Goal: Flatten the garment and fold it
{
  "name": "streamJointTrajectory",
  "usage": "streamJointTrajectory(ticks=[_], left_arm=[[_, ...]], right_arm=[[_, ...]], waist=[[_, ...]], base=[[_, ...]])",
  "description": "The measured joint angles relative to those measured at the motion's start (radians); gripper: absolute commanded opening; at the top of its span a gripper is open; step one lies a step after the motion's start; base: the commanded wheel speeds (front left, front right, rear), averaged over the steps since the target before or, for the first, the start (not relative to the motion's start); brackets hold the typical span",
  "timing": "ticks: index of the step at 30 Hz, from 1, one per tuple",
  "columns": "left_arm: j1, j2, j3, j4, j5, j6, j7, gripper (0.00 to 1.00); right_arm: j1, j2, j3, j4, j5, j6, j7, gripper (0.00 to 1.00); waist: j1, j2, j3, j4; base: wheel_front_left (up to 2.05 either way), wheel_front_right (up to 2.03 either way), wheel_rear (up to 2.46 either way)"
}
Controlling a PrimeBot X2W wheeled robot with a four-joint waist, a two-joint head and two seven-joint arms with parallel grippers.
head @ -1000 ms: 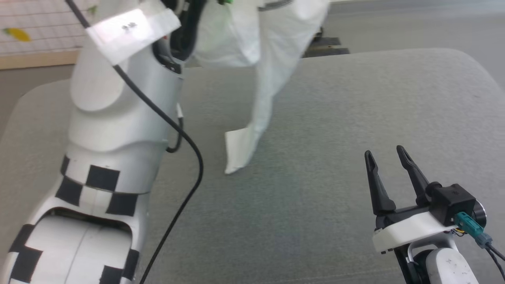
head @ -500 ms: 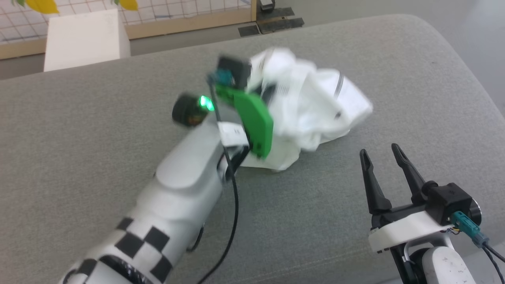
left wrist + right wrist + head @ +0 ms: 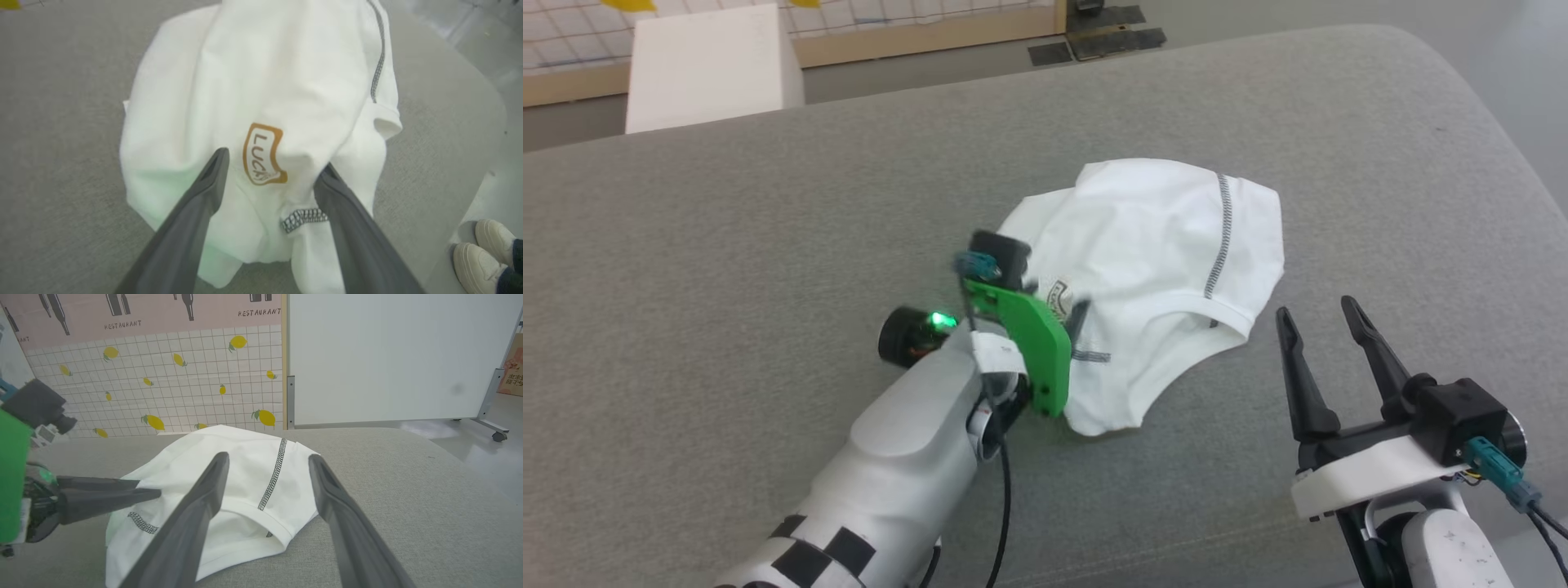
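Rumpled garment lying mid-counter, both sets of jaws open.
Light, limp cloth, likely to drape and slide rather than keep a shape, so a stitched hem or grey seam looks a surer hold than the loose middle. Its brown-bordered patch reads "LUCKY". The left gripper has its jaws spread astride that patch, pinching nothing; the right gripper hovers just beside the hem, jaws apart and empty. The wall behind reads "RESTAURANT".
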Motion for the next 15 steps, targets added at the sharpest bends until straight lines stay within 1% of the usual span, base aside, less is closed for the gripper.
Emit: streamJointTrajectory(ticks=[2, 4, 6, 7, 8, 11, 15], left_arm=[[0.000, 0.008, 0.033, -0.035, 0.001, 0.012, -0.137, 1.00], [0.000, 0.021, 0.060, -0.069, 0.013, 0.023, -0.253, 1.00], [0.003, 0.045, 0.093, -0.112, 0.028, 0.043, -0.314, 1.00], [0.009, 0.059, 0.112, -0.136, 0.034, 0.054, -0.325, 1.00], [0.038, 0.092, 0.158, -0.202, 0.051, 0.077, -0.332, 1.00], [0.128, 0.147, 0.265, -0.377, 0.124, 0.110, -0.334, 1.00], [0.290, 0.186, 0.371, -0.546, 0.206, 0.122, -0.335, 1.00]], right_arm=[[0.000, 0.000, -0.010, -0.005, -0.003, 0.000, 0.000, 1.00], [0.000, 0.000, -0.020, -0.011, -0.005, 0.000, 0.006, 1.00], [0.002, 0.000, -0.035, -0.019, -0.013, 0.000, 0.010, 1.00], [0.003, 0.000, -0.040, -0.022, -0.015, 0.000, 0.012, 1.00], [0.007, 0.000, -0.053, -0.032, -0.021, 0.000, 0.020, 1.00], [0.014, 0.000, -0.079, -0.046, -0.028, 0.000, 0.029, 1.00], [0.031, 0.000, -0.108, -0.062, -0.032, 0.000, 0.037, 1.00]], waist=[[0.0000, 0.0000, -0.006, 0.016], [0.0000, 0.0000, -0.012, 0.032], [0.0000, 0.0000, -0.021, 0.051], [0.0000, 0.0000, -0.024, 0.059], [0.0000, 0.0000, -0.033, 0.077], [0.0000, 0.0000, -0.048, 0.109], [0.0000, 0.0000, -0.066, 0.150]], base=[[0.00, 0.00, 0.00], [0.00, 0.00, 0.00], [0.00, 0.00, 0.00], [0.00, 0.00, 0.00], [0.00, 0.00, 0.00], [0.00, 0.00, 0.00], [0.00, 0.00, 0.00]])
